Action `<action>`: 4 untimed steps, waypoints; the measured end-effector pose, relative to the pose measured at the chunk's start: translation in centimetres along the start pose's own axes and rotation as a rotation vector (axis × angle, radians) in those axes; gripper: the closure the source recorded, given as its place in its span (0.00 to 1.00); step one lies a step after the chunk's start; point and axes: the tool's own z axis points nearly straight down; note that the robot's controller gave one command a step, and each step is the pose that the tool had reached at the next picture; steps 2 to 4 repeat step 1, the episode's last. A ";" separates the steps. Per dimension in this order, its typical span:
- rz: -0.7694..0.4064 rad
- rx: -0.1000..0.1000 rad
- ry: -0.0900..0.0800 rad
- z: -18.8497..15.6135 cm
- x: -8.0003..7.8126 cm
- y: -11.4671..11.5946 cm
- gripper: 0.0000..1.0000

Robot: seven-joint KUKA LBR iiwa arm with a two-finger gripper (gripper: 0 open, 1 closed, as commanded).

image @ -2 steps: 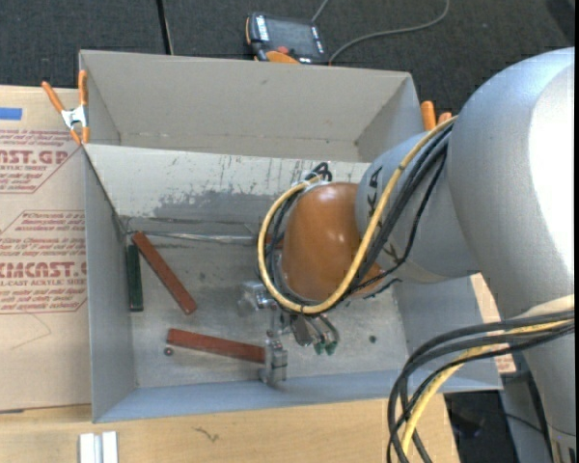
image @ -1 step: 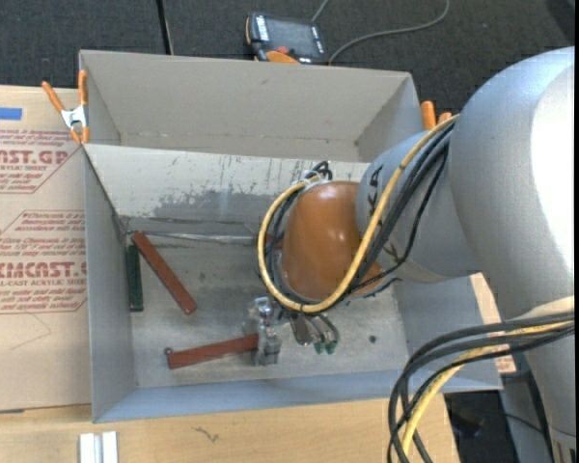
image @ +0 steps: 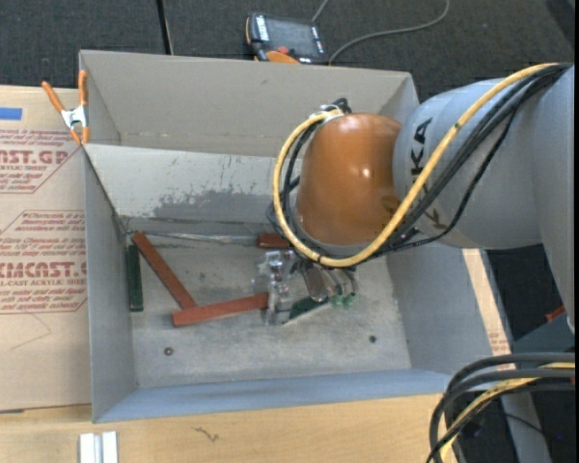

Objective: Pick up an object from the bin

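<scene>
My gripper [image: 278, 295] sits low near the middle of the bin [image: 222, 167], at the right end of a red angled strip [image: 217, 310]. A small green piece [image: 315, 307] lies just right of it. I cannot tell whether my grip is apart or closed. The strip lies flat on the floor, so I judge that securing and lifting are left.
</scene>
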 end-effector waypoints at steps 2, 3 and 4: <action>0.028 0.002 -0.001 -7.6 -0.3 -2.8 1.00; 0.028 0.002 -0.001 -7.6 -0.3 -2.8 1.00; 0.028 0.002 -0.001 -7.6 -0.3 -2.8 1.00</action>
